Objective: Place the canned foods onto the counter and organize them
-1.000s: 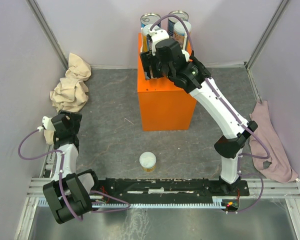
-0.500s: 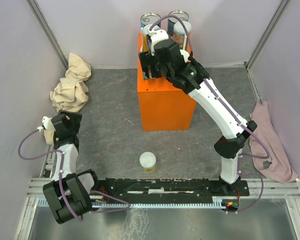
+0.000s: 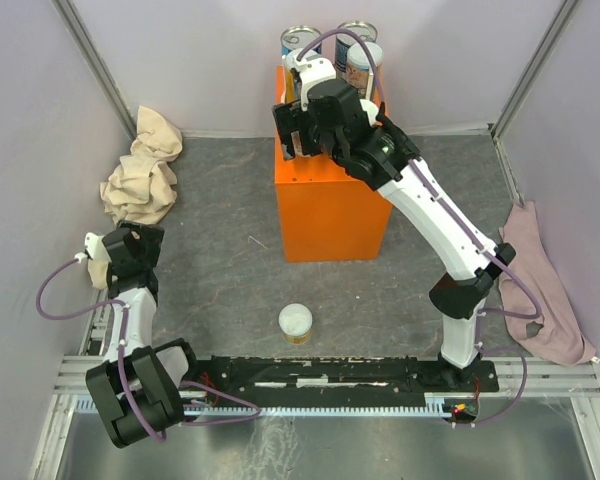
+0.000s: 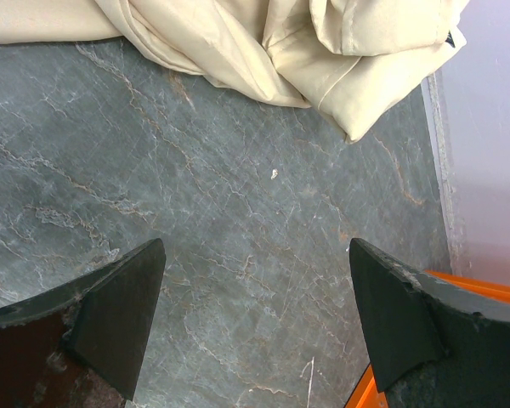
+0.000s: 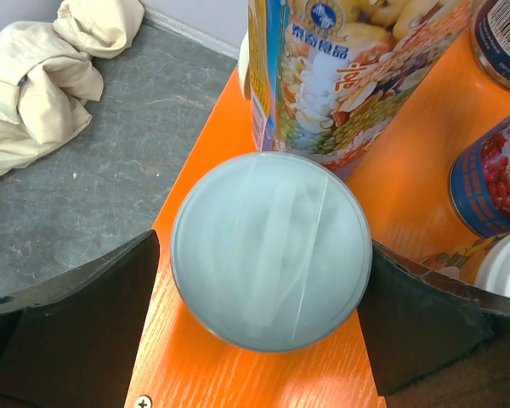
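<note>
The counter, an orange box (image 3: pixel 330 215), stands at the back middle with several cans on top, among them two blue-labelled tins (image 3: pixel 300 40) (image 3: pixel 357 33). My right gripper (image 3: pixel 298 128) hangs over the box's near left corner. In the right wrist view (image 5: pixel 263 255) it is open and straddles an upright pale-lidded can (image 5: pixel 270 248) standing on the orange top (image 5: pixel 229 374). There is a small gap at the left finger. A tall fruit-labelled can (image 5: pixel 340 76) and a blue can (image 5: pixel 493 178) stand just behind. One white-lidded can (image 3: pixel 295 322) stands on the floor. My left gripper (image 4: pixel 255 323) is open and empty.
A beige cloth (image 3: pixel 140 170) lies crumpled at the left wall; it also shows in the left wrist view (image 4: pixel 280 42). A pink cloth (image 3: pixel 535 285) lies along the right wall. Pale lavender walls close three sides. The black rail (image 3: pixel 330 375) runs along the near edge.
My right gripper has shifted slightly left and back over the box's top. The left arm and the floor can have not moved.
</note>
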Motion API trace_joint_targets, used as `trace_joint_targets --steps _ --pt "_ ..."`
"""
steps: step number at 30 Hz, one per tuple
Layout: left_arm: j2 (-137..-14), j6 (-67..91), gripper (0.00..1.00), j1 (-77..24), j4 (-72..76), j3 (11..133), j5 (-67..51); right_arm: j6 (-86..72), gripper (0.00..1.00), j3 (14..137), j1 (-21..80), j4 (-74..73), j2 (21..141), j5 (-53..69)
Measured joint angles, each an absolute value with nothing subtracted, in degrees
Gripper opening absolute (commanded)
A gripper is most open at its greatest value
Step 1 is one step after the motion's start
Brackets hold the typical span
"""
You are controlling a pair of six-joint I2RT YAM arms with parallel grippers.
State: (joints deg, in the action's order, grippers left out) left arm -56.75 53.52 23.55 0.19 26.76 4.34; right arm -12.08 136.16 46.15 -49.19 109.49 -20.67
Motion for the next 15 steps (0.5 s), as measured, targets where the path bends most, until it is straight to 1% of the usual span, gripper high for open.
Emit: trace_joint_targets --steps 15 --pt "-56.8 53.5 0.95 23.6 0.2 26.8 4.3 -10.1 0.97 136.1 47.7 -46.1 104.8 -23.1"
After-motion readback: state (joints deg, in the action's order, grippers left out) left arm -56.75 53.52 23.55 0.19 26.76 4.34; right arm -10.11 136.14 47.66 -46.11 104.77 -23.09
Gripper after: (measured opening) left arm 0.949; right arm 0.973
